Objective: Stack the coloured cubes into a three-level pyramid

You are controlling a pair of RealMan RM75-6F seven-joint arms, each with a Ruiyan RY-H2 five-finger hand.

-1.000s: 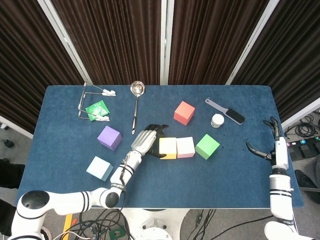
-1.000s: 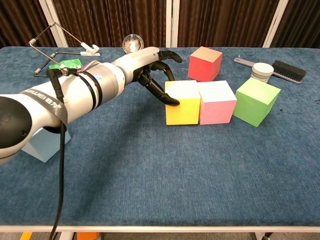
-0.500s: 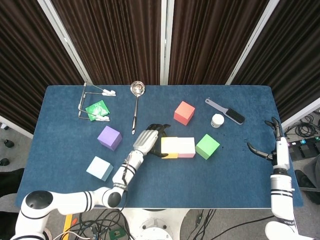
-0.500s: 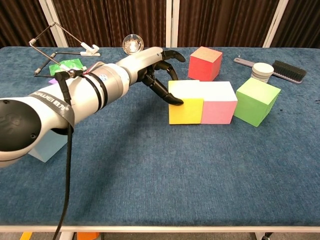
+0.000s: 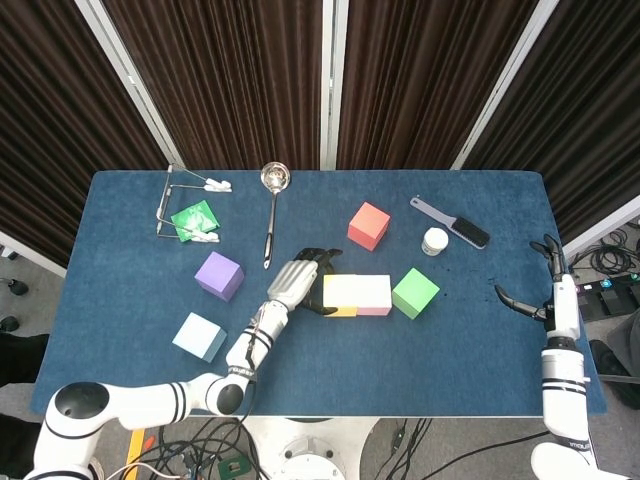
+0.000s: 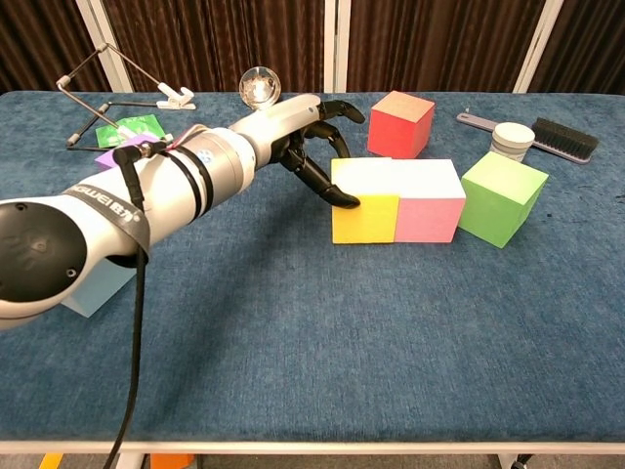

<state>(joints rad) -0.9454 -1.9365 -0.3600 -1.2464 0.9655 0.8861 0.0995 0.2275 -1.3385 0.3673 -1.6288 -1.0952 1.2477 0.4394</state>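
Observation:
My left hand [image 5: 298, 281] [image 6: 305, 137] reaches over the table's middle, its dark fingertips [image 6: 339, 195] pressing the left face of the yellow cube [image 5: 336, 295] [image 6: 363, 201]. It holds nothing. The yellow cube sits flush against the pink cube [image 5: 373, 294] [image 6: 427, 201]. A green cube [image 5: 415, 292] [image 6: 502, 198] stands turned just right of the pink one, a small gap between them. The red cube [image 5: 368, 224] [image 6: 400, 123] lies behind the row. A purple cube [image 5: 218, 275] and a light blue cube [image 5: 198, 336] [image 6: 90, 281] sit to the left. My right hand [image 5: 548, 290] hovers at the table's right edge, fingers apart, empty.
A steel ladle [image 5: 270, 205] lies behind my left hand. A wire rack [image 5: 168, 205] with a green packet [image 5: 194, 219] sits at the back left. A white jar [image 5: 434, 241] and a brush [image 5: 452, 222] lie at the back right.
My left hand has slid the yellow cube slightly to the right, against the pink cube. The right hand has barely moved.

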